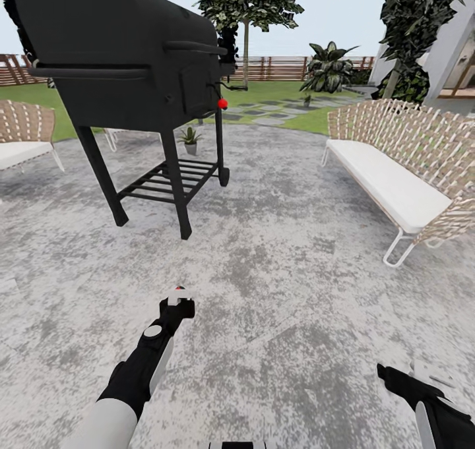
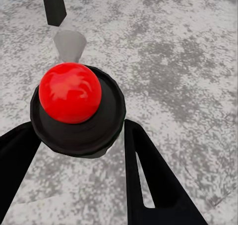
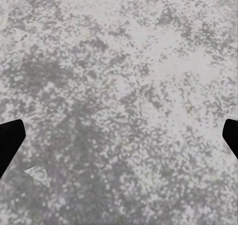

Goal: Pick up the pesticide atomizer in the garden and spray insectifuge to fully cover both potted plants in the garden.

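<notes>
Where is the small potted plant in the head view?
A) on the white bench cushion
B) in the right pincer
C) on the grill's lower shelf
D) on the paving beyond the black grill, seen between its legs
D: the potted plant stands on the grey paving behind the black grill, visible between its legs.

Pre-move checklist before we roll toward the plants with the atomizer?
1. Atomizer in left claw: ok, fingers sit on both sides of it, red nozzle facing forward.
2. Right claw free: ok, open over bare paving.
3. Plant target in sight: ok, spiky potted plant stands beyond the grill.
4. Second plant located: cannot tell.
5. Straight path to the plant: not ok, grill legs stand between; patio to its right looks open.
6. Sofa clearance on the right: ok.
</notes>
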### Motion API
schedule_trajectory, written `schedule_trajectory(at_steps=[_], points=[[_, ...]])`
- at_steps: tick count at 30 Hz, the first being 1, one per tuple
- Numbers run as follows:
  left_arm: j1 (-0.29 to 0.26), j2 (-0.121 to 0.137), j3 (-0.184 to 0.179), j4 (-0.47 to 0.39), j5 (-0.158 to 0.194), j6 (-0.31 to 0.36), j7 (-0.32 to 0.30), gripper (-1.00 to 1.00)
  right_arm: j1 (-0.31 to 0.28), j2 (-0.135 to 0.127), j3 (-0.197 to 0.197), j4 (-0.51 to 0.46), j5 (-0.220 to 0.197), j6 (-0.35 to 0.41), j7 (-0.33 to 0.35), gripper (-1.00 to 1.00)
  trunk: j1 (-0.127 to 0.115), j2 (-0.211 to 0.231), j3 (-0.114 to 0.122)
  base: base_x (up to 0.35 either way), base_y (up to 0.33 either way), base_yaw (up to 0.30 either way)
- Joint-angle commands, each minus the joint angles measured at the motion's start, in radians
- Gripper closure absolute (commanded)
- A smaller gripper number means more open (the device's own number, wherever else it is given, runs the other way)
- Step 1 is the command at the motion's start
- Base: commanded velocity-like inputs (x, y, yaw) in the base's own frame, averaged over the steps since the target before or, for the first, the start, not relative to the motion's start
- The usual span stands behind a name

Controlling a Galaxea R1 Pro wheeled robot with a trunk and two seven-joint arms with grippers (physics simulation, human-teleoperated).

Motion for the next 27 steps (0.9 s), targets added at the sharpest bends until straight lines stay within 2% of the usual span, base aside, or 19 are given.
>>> schedule_trajectory(at_steps=[1,15,27], points=[[0.000,0.000,0.001,-0.002,-0.006,0.006,0.000,1.00,0.000,0.000,0.000,-0.001,0.000,0.005,0.001,-1.00,0.000,0.000,0.001,0.000,0.000,0.000],[0.000,0.000,0.001,-0.002,-0.005,0.006,0.000,1.00,0.000,0.000,0.000,0.000,0.001,0.005,0.000,-1.00,0.000,0.000,0.024,0.000,0.000,-0.001],[0.000,0.000,0.001,-0.002,-0.005,0.006,0.000,1.00,0.000,0.000,0.000,0.000,0.000,0.005,0.000,-1.00,0.000,0.000,0.043,0.000,0.000,-0.065]])
